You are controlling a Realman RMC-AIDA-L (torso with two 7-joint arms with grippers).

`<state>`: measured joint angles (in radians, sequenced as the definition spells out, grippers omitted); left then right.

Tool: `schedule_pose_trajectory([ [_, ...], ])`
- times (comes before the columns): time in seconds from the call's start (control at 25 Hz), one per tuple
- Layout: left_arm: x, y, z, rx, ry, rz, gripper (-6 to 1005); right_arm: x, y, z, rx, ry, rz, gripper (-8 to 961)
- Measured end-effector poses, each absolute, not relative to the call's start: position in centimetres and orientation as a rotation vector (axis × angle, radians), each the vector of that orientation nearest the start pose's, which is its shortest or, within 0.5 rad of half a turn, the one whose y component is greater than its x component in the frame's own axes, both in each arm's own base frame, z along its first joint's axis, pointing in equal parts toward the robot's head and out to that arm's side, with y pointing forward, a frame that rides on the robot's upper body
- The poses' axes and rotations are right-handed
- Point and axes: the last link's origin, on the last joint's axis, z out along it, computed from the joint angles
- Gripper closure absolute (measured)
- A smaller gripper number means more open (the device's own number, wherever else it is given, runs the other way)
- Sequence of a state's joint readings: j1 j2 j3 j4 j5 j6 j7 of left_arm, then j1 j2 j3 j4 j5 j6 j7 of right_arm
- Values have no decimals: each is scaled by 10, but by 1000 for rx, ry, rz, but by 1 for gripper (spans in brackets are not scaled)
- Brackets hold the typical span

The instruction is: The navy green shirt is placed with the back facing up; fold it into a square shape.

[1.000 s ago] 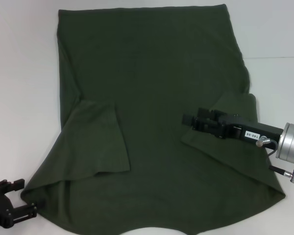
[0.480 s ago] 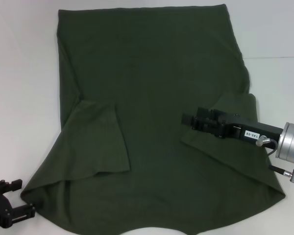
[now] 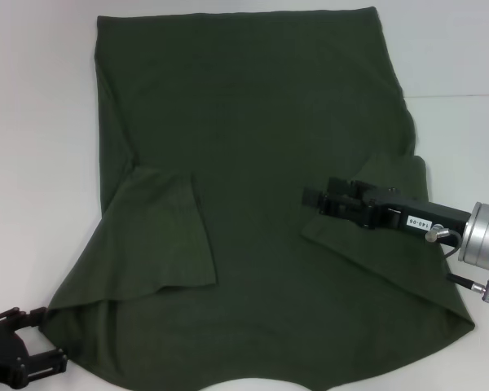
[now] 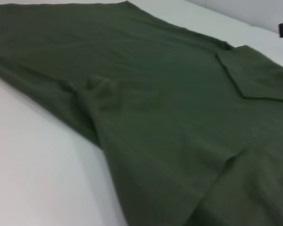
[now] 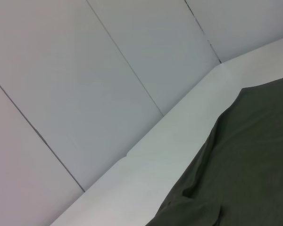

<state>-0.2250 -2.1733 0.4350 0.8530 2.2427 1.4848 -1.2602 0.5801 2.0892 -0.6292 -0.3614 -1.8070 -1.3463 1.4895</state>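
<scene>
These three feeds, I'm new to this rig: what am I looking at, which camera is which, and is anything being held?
The wide feed is the head camera, looking down at a white table. On it lies the navy green shirt, plain side up, both sleeves folded inward. The right pincer reaches over the folded right sleeve; it grips no cloth. The left pincer sits open at the shirt's near left corner, holding nothing. The other two feeds come from wrist cameras: the left skims low across the shirt, the right shows its edge, the table and a wall.
</scene>
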Motion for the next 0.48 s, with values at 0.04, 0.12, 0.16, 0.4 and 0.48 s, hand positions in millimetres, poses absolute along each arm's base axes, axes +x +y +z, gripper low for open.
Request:
schedule_pose_trajectory([
  [0.04,-371,237,16,-2438,-853,-350,185,266,345,-36,-2404,1125,965,45],
  [0.12,-369,237,15,-2450,-848,-363,185,266,345,-35,-2403,1125,965,46],
  [0.16,-368,237,15,-2456,-846,-369,185,266,345,-35,-2402,1125,965,46],
  [0.4,-362,238,12,-2484,-841,-401,184,267,344,-35,-2398,1128,965,48],
  [0.48,-361,239,10,-2491,-842,-406,184,268,344,-35,-2396,1128,966,49],
])
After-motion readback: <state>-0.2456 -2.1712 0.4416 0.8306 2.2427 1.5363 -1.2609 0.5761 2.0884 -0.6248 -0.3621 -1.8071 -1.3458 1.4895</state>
